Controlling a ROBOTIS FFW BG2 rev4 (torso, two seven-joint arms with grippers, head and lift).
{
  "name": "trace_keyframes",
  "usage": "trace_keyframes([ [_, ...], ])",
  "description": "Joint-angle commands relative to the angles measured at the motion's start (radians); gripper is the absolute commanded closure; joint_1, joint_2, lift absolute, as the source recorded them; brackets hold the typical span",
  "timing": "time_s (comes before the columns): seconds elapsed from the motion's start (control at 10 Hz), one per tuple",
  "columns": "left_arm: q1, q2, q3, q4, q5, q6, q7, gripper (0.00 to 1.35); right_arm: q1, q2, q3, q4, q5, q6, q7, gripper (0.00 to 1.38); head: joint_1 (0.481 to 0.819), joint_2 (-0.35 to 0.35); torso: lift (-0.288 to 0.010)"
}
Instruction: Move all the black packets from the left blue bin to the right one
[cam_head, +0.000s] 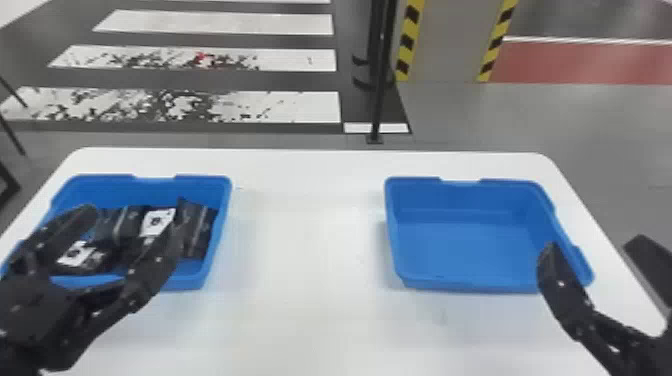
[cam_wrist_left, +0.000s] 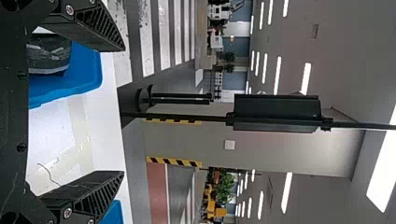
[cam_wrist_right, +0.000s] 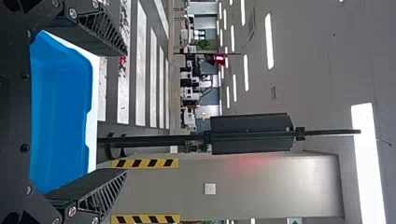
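I hold my left gripper (cam_head: 129, 227) lower left, right gripper (cam_head: 595, 246) lower right, fingers spread, presumably to receive black packets (cam_head: 120, 223).

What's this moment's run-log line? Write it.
left gripper open, by left blue bin | right gripper open, by right blue bin | black packets in left blue bin

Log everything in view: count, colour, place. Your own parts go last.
Table: one, white, below the bins
Left bin: one, blue, table's left side
Right bin: one, blue, table's right side
Packets: several, exact count unclear, black, in the left bin
Pole: one, black, beyond the table
Pillar: one, grey with yellow-black edging, behind the pole
Floor stripes: several, white, beyond the table
Ceiling lights: several, white, overhead
Grippers: two, black, left and right, fingers apart
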Motion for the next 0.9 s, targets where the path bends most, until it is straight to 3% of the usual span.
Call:
trace_keyframes([
  [0.0, 0.013, 0.004, 0.008, -0.013, 0.000, 0.009, 0.002, 0.13, -0.007, 0.001, 0.008, 0.025, -0.001, 0.000, 0.000, 0.15, 0.695, -0.031, -0.185],
  [0.6, 0.087, 0.012, 0.042, -0.050, 0.008, 0.026, 0.029, 0.13, -0.026, 0.001, 0.028, 0.064, -0.007, 0.000, 0.000, 0.15, 0.695, 0.000, -0.185],
  [0.8, 0.070, 0.020, 0.044, -0.050, 0.008, 0.082, 0.029, 0.13, -0.026, 0.001, 0.048, 0.074, -0.011, 0.000, 0.001, 0.15, 0.695, 0.006, -0.185],
])
